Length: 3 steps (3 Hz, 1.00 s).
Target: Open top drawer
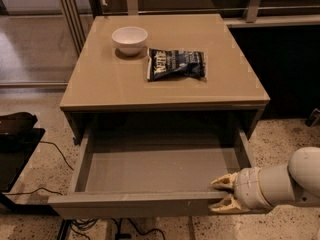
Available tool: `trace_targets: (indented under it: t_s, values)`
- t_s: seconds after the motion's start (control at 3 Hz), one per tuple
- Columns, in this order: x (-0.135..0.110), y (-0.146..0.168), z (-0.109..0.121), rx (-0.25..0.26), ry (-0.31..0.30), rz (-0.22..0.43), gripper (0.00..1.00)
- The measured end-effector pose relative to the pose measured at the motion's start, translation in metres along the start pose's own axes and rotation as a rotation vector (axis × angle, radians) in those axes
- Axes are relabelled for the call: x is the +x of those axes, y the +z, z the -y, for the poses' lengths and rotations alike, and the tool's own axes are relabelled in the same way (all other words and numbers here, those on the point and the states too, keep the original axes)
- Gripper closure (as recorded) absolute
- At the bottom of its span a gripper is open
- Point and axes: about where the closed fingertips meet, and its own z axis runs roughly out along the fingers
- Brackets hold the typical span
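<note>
The top drawer (160, 171) of a grey-taupe cabinet stands pulled far out and shows a shallow, empty grey interior. Its front panel (135, 204) runs along the bottom of the view. My gripper (220, 195) is at the right end of that front panel. It is open, with one cream finger (223, 183) inside the drawer and the other finger (223, 204) in front of the panel, so the jaws straddle the panel's top rim. My white arm reaches in from the lower right.
On the cabinet top (110, 84) stand a white bowl (130, 38) and a dark snack bag (176, 63). A black object with cables (17, 134) lies on the speckled floor at the left. A dark wall and rails stand behind and at the right.
</note>
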Motion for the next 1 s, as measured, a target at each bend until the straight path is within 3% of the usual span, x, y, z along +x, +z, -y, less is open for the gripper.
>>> trace_targets:
  t_s: [0.67,1.0]
  values:
    - [0.0,0.0,0.0,0.0,0.0,0.0,0.13]
    - [0.0,0.0,0.0,0.0,0.0,0.0,0.0]
